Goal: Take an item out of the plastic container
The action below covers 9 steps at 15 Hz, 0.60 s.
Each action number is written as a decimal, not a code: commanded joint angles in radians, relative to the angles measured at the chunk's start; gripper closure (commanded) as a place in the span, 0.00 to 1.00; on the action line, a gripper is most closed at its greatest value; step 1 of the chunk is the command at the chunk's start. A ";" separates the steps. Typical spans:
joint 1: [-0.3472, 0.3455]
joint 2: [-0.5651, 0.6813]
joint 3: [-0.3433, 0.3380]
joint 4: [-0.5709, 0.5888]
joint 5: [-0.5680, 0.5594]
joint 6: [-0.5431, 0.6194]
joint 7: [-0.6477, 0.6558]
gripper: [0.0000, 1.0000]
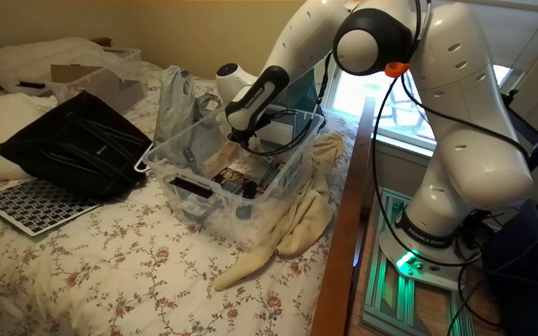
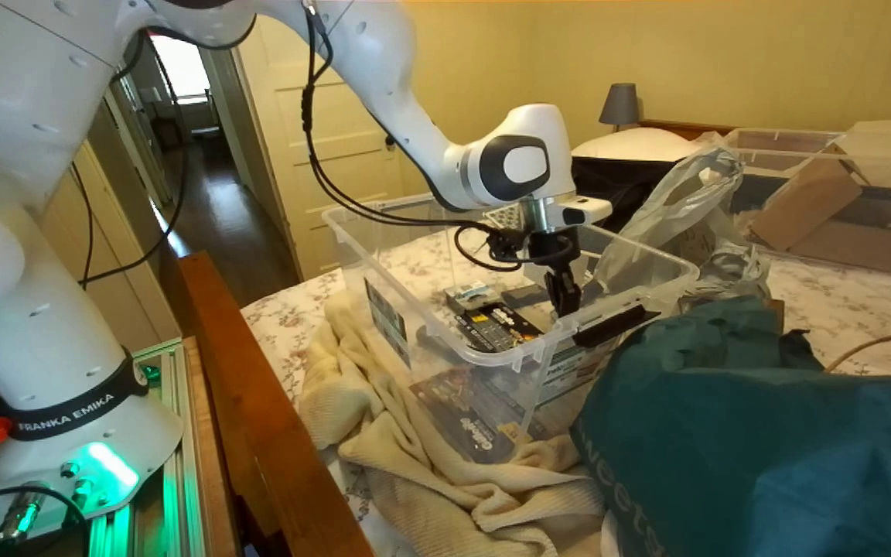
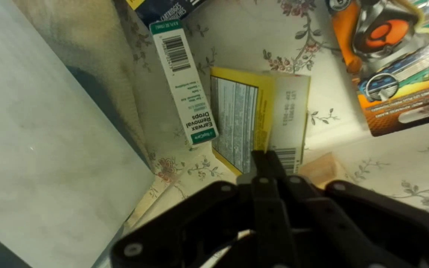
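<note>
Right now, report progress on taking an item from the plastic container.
Done: the gripper reaches inside the plastic container. In hand: its shut jaws grip the yellow box by its edge. Left: lift it out.

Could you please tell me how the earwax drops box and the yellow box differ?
The earwax drops box is white with green ends; the yellow box is yellow with a pale side. The earwax drops box is slim; the yellow box is broader. In the wrist view the shut gripper partly hides the yellow box, but not the earwax drops box. Both carry a barcode and lie in the plastic container.
</note>
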 commanded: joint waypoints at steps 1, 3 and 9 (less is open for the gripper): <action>0.000 -0.097 0.002 -0.108 -0.010 0.048 0.046 1.00; 0.000 -0.132 0.000 -0.143 -0.012 0.070 0.064 1.00; 0.027 -0.250 -0.033 -0.259 -0.047 0.197 0.160 1.00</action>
